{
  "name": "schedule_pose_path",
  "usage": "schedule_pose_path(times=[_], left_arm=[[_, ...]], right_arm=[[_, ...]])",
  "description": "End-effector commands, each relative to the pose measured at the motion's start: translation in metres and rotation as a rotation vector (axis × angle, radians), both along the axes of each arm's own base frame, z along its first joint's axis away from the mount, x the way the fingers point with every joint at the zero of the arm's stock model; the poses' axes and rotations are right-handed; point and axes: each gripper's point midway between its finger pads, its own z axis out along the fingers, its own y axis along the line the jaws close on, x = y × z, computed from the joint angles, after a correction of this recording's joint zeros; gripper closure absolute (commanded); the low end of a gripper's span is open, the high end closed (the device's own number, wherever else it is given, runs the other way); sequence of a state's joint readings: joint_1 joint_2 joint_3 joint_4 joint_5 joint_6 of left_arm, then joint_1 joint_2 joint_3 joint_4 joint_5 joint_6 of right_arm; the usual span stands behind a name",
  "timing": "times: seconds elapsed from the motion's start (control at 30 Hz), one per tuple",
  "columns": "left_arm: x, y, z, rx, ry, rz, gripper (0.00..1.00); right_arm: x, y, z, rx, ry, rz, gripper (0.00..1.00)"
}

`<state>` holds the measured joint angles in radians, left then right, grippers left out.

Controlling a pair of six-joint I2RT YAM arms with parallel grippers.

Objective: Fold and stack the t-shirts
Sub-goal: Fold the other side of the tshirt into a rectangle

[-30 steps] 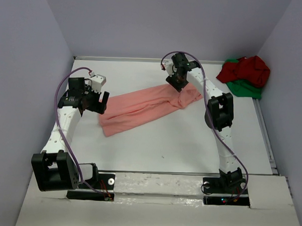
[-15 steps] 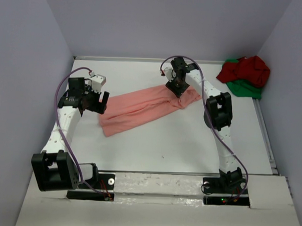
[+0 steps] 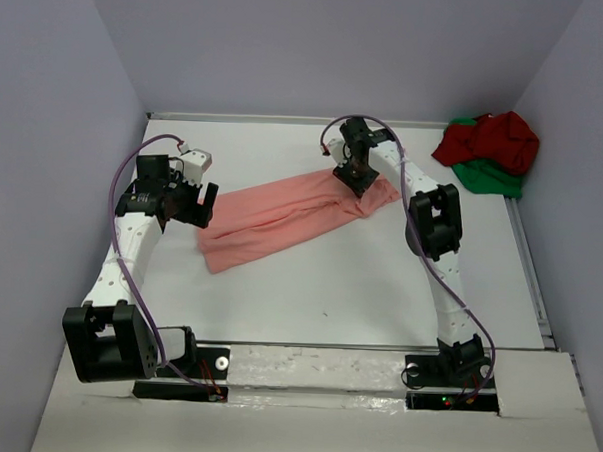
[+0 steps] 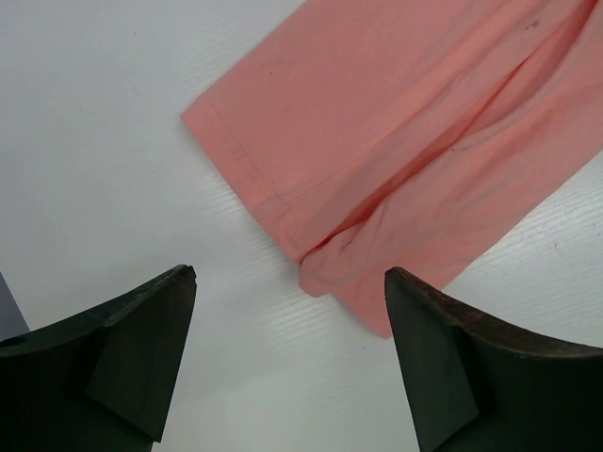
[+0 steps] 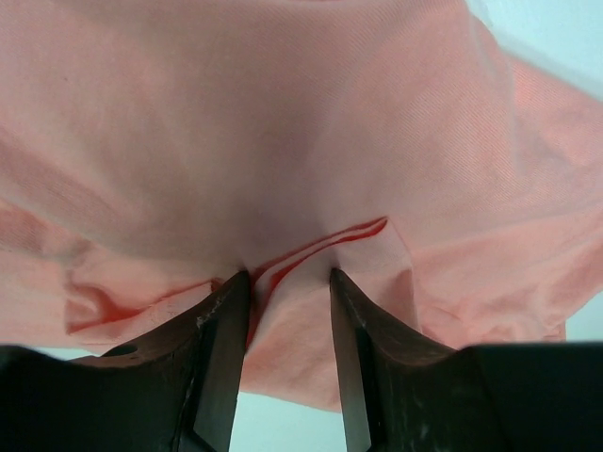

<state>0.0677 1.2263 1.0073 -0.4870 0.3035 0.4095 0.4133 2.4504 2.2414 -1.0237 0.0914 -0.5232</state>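
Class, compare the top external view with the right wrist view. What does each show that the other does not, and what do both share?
Only top external: the dark red cloth t-shirt heaped on the bright green cloth t-shirt in the far right corner, and the left gripper, jaws open and empty. Only right wrist: a raised ridge of cloth bunched between the jaws. Both: the salmon-pink cloth t-shirt and the right gripper down on its far end.
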Motion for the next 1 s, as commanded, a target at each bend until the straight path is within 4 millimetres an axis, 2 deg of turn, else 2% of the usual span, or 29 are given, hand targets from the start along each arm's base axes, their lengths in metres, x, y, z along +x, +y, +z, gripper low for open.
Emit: schedule_pose_path(times=[0.0, 0.13, 0.2, 0.23, 0.27, 0.37, 0.4, 0.67, 0.8, 0.97], left_arm=[[0.006, 0.000, 0.010, -0.007, -0.038, -0.002, 0.09], [0.005, 0.000, 0.012, -0.009, -0.044, -0.004, 0.09], [0.004, -0.001, 0.013, -0.011, -0.049, -0.008, 0.09], [0.003, -0.001, 0.015, -0.012, -0.053, -0.007, 0.09], [0.003, -0.001, 0.015, -0.013, -0.055, -0.007, 0.09], [0.002, -0.002, 0.016, -0.016, -0.059, -0.010, 0.09], [0.002, -0.003, 0.017, -0.016, -0.061, -0.011, 0.09], [0.001, -0.005, 0.023, -0.027, -0.078, -0.021, 0.09], [-0.001, -0.007, 0.026, -0.035, -0.089, -0.028, 0.09], [-0.002, -0.009, 0.029, -0.042, -0.098, -0.035, 0.09]], right_arm=[[0.002, -0.011, 0.024, -0.034, -0.052, -0.027, 0.55], [0.002, -0.018, 0.033, -0.064, -0.072, -0.032, 0.56], [0.001, -0.022, 0.035, -0.079, -0.079, -0.040, 0.61], [-0.001, -0.023, 0.038, -0.083, -0.081, -0.043, 0.65], [-0.002, -0.024, 0.039, -0.082, -0.081, -0.044, 0.77], [-0.007, -0.026, 0.046, -0.080, -0.078, -0.053, 0.97], [-0.008, -0.026, 0.048, -0.079, -0.080, -0.059, 1.00], [-0.024, -0.032, 0.076, -0.071, -0.083, -0.078, 1.00], [-0.039, -0.037, 0.090, -0.064, -0.075, -0.084, 1.00], [-0.068, -0.042, 0.092, -0.046, -0.009, -0.090, 1.00]])
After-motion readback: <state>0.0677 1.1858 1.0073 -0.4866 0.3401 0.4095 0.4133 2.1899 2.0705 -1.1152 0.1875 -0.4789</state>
